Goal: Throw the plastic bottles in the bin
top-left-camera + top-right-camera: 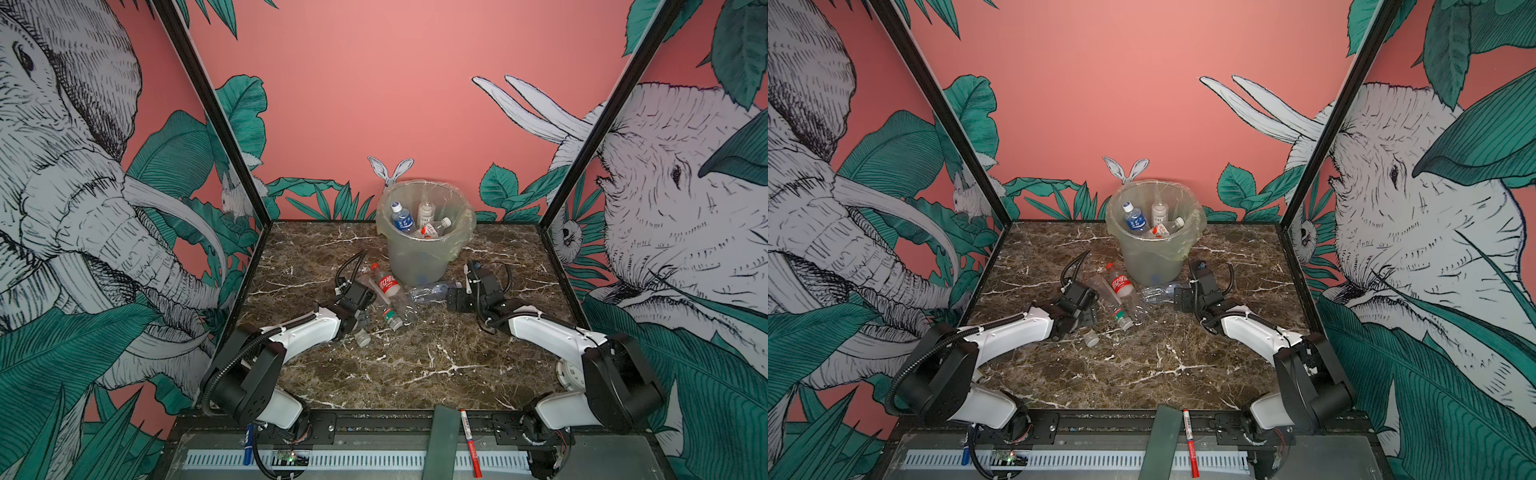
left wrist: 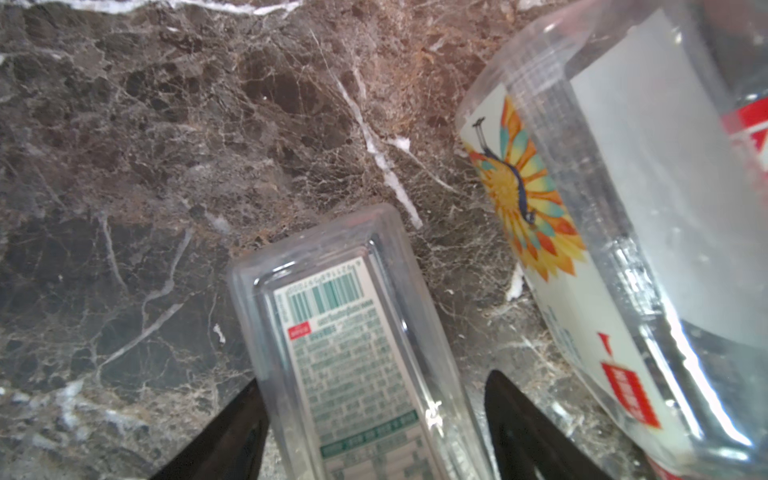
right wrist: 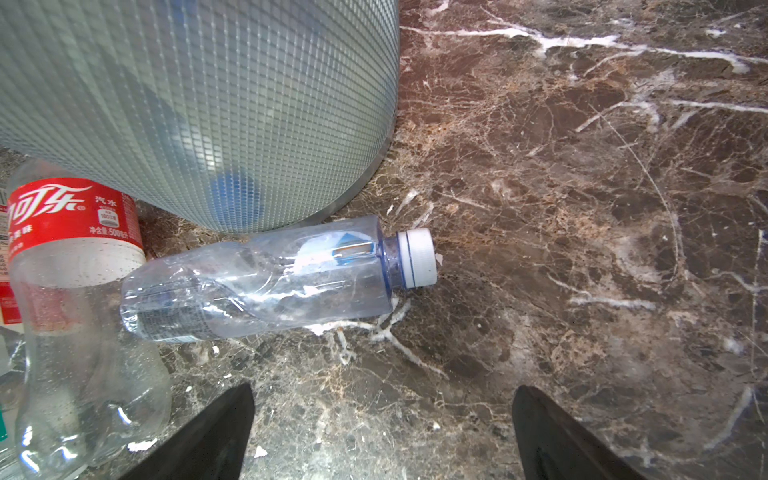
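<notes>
The bin stands at the back of the marble table and holds three plastic bottles. Several more bottles lie in front of it: a red-labelled one, a green-labelled one, and a crushed clear one with a white cap. My left gripper is low over the table, open around a square clear bottle; one finger touches it and the other stands slightly off. A peacock-labelled bottle lies beside it. My right gripper is open and empty, short of the crushed bottle.
A red-and-white marker pen, a green strip and a blue pen lie on the front rail. A white round clock sits by the right arm's base. Printed walls enclose the table on three sides.
</notes>
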